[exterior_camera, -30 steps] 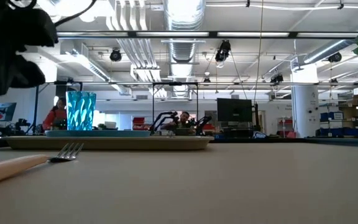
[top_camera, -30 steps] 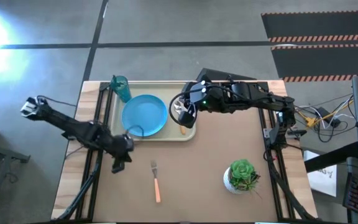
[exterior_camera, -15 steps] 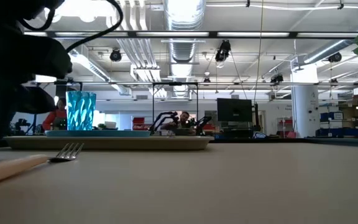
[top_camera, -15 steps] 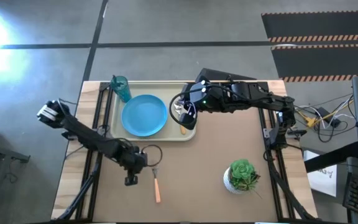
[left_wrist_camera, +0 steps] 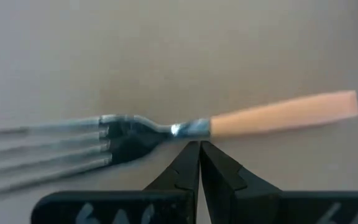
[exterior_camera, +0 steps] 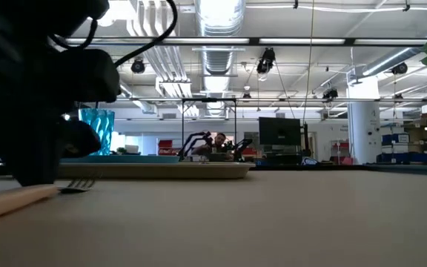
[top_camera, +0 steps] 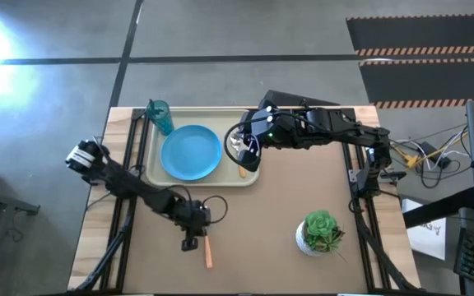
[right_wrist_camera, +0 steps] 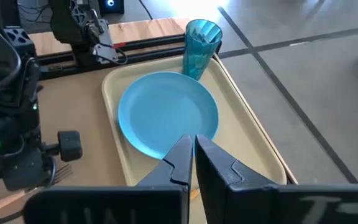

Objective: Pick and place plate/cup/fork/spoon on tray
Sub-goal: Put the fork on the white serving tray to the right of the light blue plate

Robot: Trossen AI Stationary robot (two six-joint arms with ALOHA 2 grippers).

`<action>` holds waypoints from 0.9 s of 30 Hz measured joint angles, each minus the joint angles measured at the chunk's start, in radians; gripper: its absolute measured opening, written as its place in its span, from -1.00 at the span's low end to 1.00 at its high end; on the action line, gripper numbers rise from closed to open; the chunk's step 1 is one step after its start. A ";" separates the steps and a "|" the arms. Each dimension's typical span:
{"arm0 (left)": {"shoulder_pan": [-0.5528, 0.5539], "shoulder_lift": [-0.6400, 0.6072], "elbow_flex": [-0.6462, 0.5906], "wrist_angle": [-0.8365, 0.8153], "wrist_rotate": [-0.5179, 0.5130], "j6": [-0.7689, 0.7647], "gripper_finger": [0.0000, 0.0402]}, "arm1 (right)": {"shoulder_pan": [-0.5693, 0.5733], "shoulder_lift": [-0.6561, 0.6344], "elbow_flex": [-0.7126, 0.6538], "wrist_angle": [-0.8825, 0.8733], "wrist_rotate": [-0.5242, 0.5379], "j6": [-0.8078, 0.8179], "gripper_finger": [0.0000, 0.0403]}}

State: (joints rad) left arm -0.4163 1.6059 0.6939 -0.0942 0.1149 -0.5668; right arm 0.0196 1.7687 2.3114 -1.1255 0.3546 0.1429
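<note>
Left gripper low over the fork on the bare desk, fingers clenched together, tips at the fork's neck where tines meet orange handle; nothing grasped. Fork lies well apart from the tray. Plate and cup on tray. Right gripper over tray's right end, fingers pressed together, empty.

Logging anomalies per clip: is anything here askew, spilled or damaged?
Nothing stands out. The plate lies flat and the cup stands upright on the tray; the fork lies intact on the table below the left gripper.
</note>
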 joint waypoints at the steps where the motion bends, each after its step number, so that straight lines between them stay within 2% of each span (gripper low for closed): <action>1: 0.009 0.004 0.000 0.022 0.000 0.010 -1.00 | 0.000 0.000 0.000 0.000 -0.003 0.000 -0.96; 12: 0.143 0.012 0.003 0.126 -0.028 0.136 -1.00 | 0.002 0.000 0.000 0.000 -0.019 0.006 -0.96; 16: 0.164 0.011 0.009 0.123 0.028 0.133 -1.00 | 0.002 0.000 0.000 0.000 -0.019 0.006 -0.96; 19: 0.134 -0.015 0.029 0.038 0.059 0.131 -1.00 | 0.002 -0.005 0.000 -0.008 -0.022 0.006 -0.96; 23: 0.087 -0.079 0.062 -0.149 0.003 0.132 -1.00 | 0.002 -0.016 0.000 -0.033 -0.022 0.006 -0.96; 27: 0.072 -0.115 0.052 -0.160 0.030 0.067 -1.00 | 0.002 -0.019 -0.001 -0.031 -0.022 0.003 -0.96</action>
State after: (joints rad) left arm -0.3448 1.4910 0.7460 -0.2543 0.1446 -0.4997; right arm 0.0216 1.7500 2.3108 -1.1564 0.3322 0.1459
